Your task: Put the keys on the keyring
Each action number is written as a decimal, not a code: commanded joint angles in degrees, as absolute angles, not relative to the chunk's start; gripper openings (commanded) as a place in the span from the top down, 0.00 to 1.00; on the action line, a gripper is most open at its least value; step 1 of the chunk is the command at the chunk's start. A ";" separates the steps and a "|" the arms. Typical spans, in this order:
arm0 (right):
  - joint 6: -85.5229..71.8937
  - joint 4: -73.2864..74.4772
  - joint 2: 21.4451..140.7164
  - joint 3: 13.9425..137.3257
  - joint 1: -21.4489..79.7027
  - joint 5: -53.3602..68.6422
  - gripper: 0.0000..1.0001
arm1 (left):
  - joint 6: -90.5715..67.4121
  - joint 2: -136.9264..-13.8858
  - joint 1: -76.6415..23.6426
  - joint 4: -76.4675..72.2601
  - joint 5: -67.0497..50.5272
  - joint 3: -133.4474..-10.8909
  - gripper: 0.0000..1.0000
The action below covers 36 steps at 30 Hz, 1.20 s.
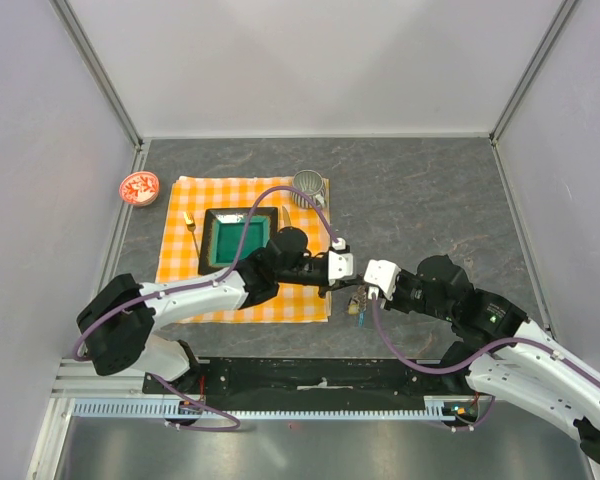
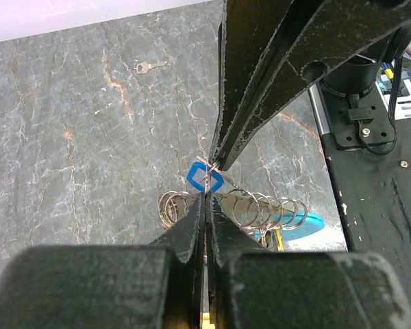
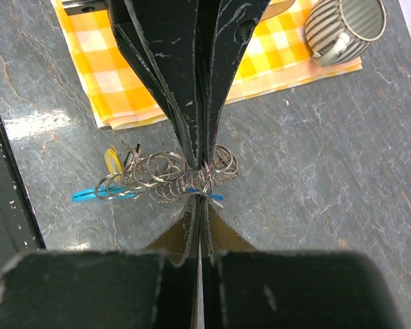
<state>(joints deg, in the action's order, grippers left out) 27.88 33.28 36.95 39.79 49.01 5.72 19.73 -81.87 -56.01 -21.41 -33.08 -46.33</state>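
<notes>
Two pairs of scuffed black fingers (image 3: pixel 164 62) meet tip to tip over the veined grey table (image 2: pixel 68 171), beside the orange checked cloth (image 3: pixel 116 75). We see the left gripper (image 2: pixel 205 202) clamped on the keyring (image 3: pixel 157 171), a bunch of thin silver wire loops with a flat cyan tag (image 3: pixel 96 194), and the right gripper (image 3: pixel 200 202) pinched closed on the blue-headed key (image 2: pixel 205 177) at that bunch. Only our left wrist view shows a loose metal key (image 2: pixel 149 66) lying well apart, and only the right and top views show the ribbed cup (image 3: pixel 346 31).
</notes>
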 commanded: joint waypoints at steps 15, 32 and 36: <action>28.56 31.99 36.83 42.10 49.31 5.36 1.00 | 25.49 -83.14 -58.27 -13.89 -33.40 -52.47 0.98; 29.27 32.08 36.65 42.45 49.31 4.40 1.00 | 25.84 -83.50 -58.62 -11.95 -33.31 -53.61 0.98; 29.35 31.91 36.65 42.45 49.31 3.96 0.99 | 25.84 -83.93 -58.62 -11.78 -34.37 -53.79 0.98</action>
